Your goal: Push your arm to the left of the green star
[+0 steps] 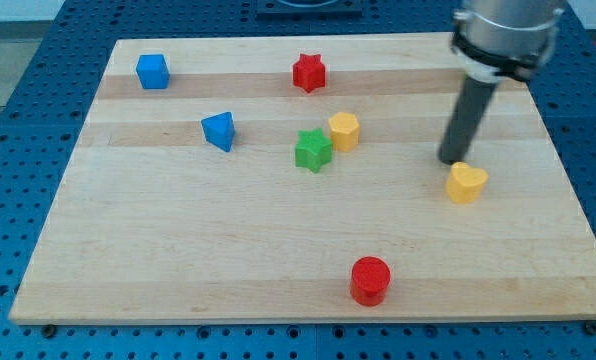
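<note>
1. While my tip [449, 160] rests on the pale wooden board [178, 260], it sits just beside the yellow heart-shaped block [466, 183], at that block's eleven o'clock.
2. It is a bare dark rod with nothing that opens or grasps, and it holds nothing.
3. From my tip, the green star block [314, 150] lies well apart at nine o'clock, near the board's middle.
4. Touching the star at its two o'clock is the yellow hexagonal block [344, 131].
5. At the star's nine o'clock sits the blue triangular block [219, 131].

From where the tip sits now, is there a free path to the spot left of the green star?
Probably yes. My tip is right of the green star, beside the yellow heart; the yellow hexagon blocks a straight line, but passing below both looks open.
</note>
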Robot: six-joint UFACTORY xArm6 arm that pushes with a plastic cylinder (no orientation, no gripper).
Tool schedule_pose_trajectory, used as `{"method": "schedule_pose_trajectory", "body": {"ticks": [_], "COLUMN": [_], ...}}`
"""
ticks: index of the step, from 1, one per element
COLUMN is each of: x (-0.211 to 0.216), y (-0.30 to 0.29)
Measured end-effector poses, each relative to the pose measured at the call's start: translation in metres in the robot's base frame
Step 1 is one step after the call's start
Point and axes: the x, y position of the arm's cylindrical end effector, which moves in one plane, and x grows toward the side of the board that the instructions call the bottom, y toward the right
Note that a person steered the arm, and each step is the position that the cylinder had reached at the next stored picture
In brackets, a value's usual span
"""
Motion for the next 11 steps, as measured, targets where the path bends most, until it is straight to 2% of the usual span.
{"method": "schedule_pose_trajectory", "body": {"ticks": [6,8,10,11], "x": [0.004,0.097,0.084,0.036], "y": [-0.095,-0.091,-0.183,-0.201]}}
